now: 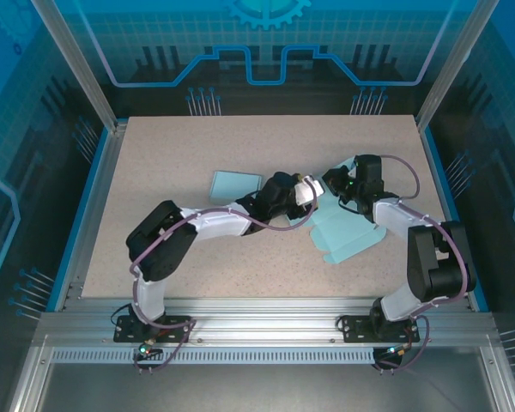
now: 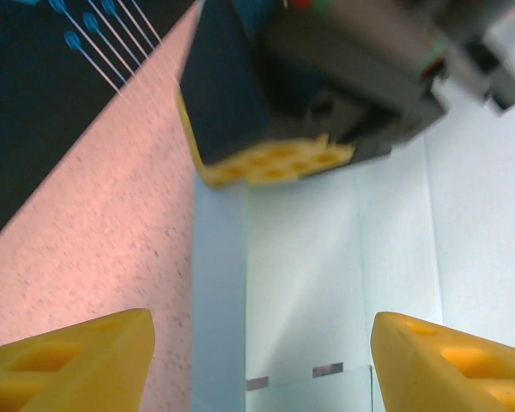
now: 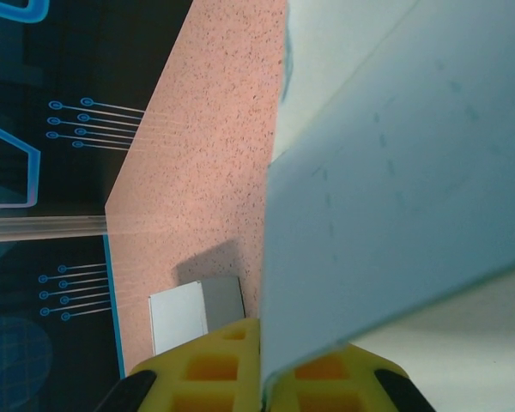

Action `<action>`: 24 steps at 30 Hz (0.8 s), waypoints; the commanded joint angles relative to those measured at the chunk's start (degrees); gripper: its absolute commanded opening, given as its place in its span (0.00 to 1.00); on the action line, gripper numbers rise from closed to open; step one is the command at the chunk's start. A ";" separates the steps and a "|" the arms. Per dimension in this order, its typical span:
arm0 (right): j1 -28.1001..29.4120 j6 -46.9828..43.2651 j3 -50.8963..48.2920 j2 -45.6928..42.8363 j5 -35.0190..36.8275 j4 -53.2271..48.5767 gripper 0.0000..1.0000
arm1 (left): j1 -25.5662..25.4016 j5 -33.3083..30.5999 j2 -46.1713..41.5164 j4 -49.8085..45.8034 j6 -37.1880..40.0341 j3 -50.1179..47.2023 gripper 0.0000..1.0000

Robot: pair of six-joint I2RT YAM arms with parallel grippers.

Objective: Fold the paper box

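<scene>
The paper box (image 1: 348,236) lies mostly flat on the surface (image 1: 172,154), right of centre. The right fingers (image 3: 215,373) are clamped on a raised panel, probably its far-left edge. The left fingers (image 2: 77,360) stand apart with the sheet straight ahead, but the right arm is nearest.

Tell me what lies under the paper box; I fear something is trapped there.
The paper box lies mostly flat on the speckled table. The sheet covers whatever is beneath; the right pincer pinches one raised panel.
</scene>
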 commanded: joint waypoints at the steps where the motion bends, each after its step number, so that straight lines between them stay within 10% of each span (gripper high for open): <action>1: -0.30 0.67 -1.50 -1.48 -0.90 -0.92 0.09 | -0.37 -2.63 2.65 -0.09 -0.74 3.23 0.66; 18: 0.31 2.10 -5.04 -4.28 -2.65 -1.01 0.12 | -0.41 -10.81 6.42 9.64 9.03 1.87 0.11; 24: 0.54 -2.36 -5.23 -6.89 -3.33 -5.40 0.27 | -0.51 -12.90 4.29 16.29 18.98 -2.20 0.01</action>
